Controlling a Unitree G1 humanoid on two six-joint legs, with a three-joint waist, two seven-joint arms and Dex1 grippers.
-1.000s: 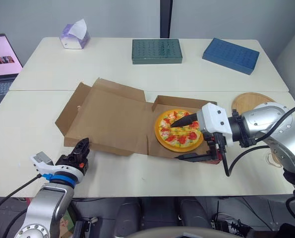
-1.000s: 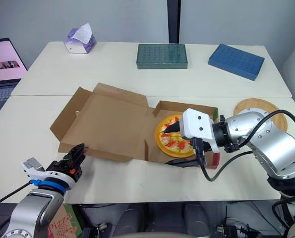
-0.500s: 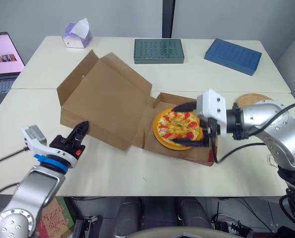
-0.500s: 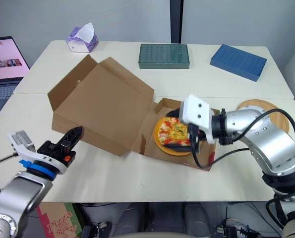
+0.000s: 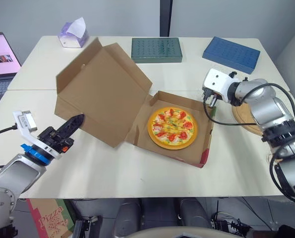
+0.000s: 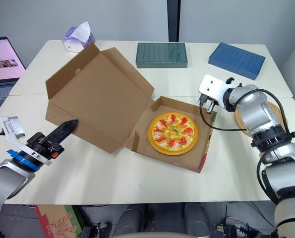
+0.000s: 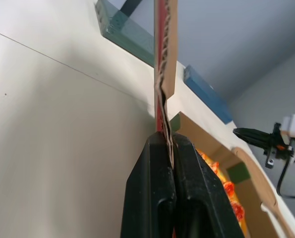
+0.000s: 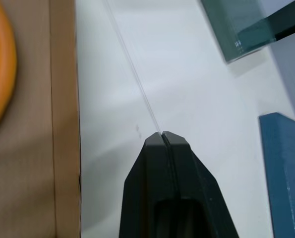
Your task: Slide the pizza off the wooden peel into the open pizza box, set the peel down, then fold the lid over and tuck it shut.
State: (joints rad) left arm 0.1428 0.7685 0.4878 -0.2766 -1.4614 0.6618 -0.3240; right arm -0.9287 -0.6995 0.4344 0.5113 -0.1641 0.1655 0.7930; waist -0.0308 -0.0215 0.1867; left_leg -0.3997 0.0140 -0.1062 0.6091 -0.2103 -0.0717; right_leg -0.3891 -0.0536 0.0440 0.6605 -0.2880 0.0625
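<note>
Left wrist view: lid [image 7: 165,59] is pinched by left gripper [image 7: 170,142], pizza [image 5: 172,128] lying toward the table's [image 5: 112,168] right edge; right gripper [image 8: 165,136] is closed, empty.

Round pizza [image 5: 172,128] lying flat in the open brown box [image 5: 203,141]; lid [image 5: 102,89] raised, standing tilted at left; wooden peel [image 5: 242,115] flat, just right of the box.

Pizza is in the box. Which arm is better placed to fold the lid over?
Left. The left hand is shut on the edge of the raised lid, ready to swing it over the pizza. The right hand is shut on nothing, over the table beside the far wall of the box.
</note>
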